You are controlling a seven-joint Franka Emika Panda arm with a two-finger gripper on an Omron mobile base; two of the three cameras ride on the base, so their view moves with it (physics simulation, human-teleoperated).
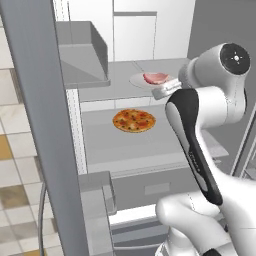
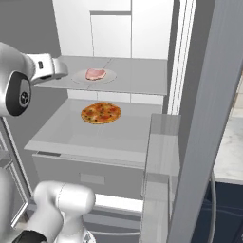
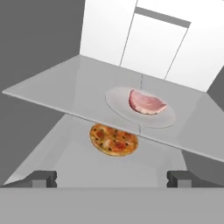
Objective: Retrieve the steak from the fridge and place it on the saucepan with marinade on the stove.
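Fridge: the fridge (image 2: 194, 142) stands open in front of the robot, white inside, with grey shelves and a grey door bin on each side.
Steak: the steak (image 3: 145, 102) is a pinkish-red slab with a paler edge, lying on a pale round plate (image 3: 127, 111) on the upper shelf (image 3: 65, 89); from the base cameras it (image 1: 155, 78) (image 2: 95, 74) sits toward the arm's side of that shelf.
Pizza: a round orange-topped pizza (image 1: 133, 120) (image 2: 101, 113) lies flat on the lower shelf (image 2: 95, 137), directly on the shelf surface, below and a little in front of the plate.
Gripper: the gripper (image 3: 111, 178) is spread wide, its two dark fingertips (image 3: 41, 178) far apart at the bottom of the hand view, nothing between them.
Gripper position: it is at the front edge of the upper shelf, looking in at the steak; short of the plate and not touching it.
Arm: the white arm (image 1: 210, 145) reaches up from below, its wrist level with the upper shelf.
Drawer: a grey drawer front (image 2: 90, 175) is below the pizza shelf.
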